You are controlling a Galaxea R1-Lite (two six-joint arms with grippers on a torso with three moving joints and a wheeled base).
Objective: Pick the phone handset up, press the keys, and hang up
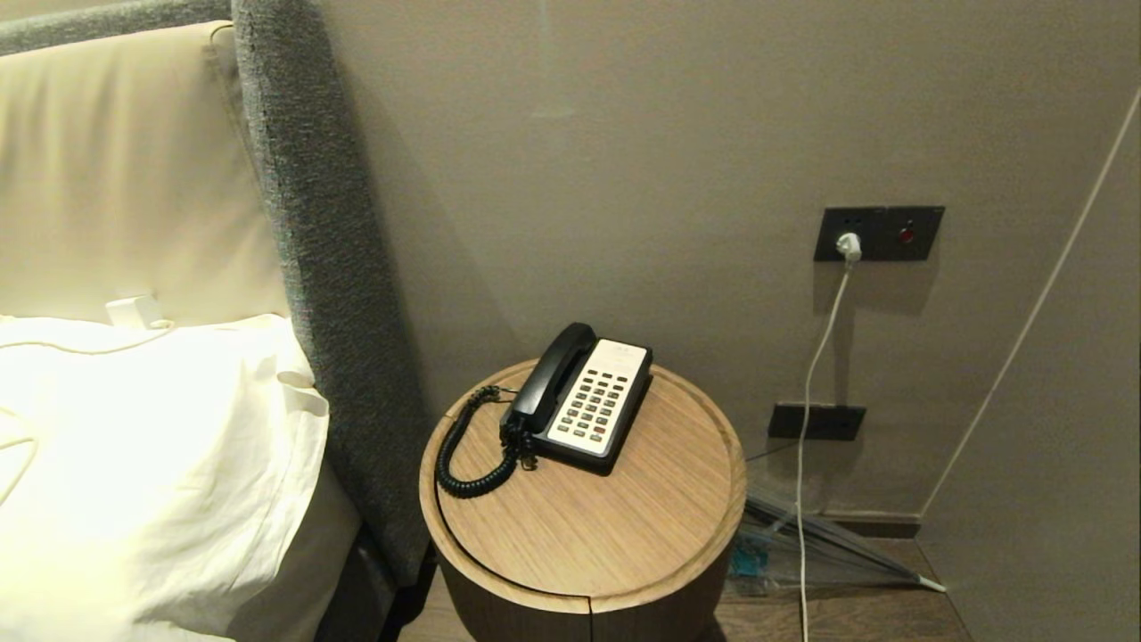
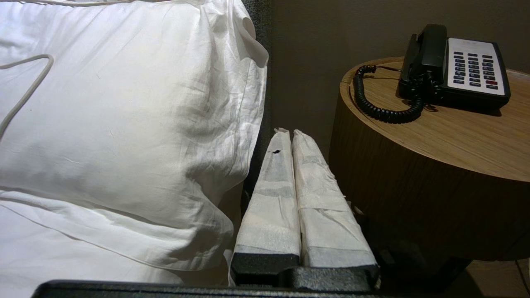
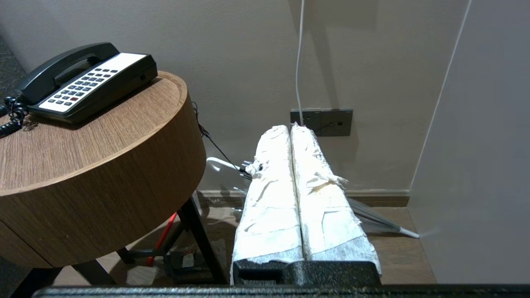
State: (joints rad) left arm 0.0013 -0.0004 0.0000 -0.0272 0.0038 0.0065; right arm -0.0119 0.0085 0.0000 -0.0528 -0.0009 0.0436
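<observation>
Bedside telephone set, as found. The phone handset [image 1: 553, 374], black, lies seated in its cradle along the left side of the phone base [image 1: 595, 406], which carries a pale keypad panel with dark keys. A black coiled cord [image 1: 463, 455] loops from the handset's near end out across the wood. The whole stands toward the back of a round wooden side table [image 1: 588, 526], just beside a grey upholstered headboard [image 1: 321, 294] and a white pillow [image 1: 151, 464].

Left gripper [image 2: 288, 136]: wrapped fingers pressed together, holding nothing, low in the gap between pillow and table, below the tabletop.

Right gripper [image 3: 291, 131]: fingers likewise pressed together and empty (white wrapping frayed), off the table's right side, below its top.

Background: dark wall socket plate [image 1: 878, 234] with a white plug and cable [image 1: 816, 374].
</observation>
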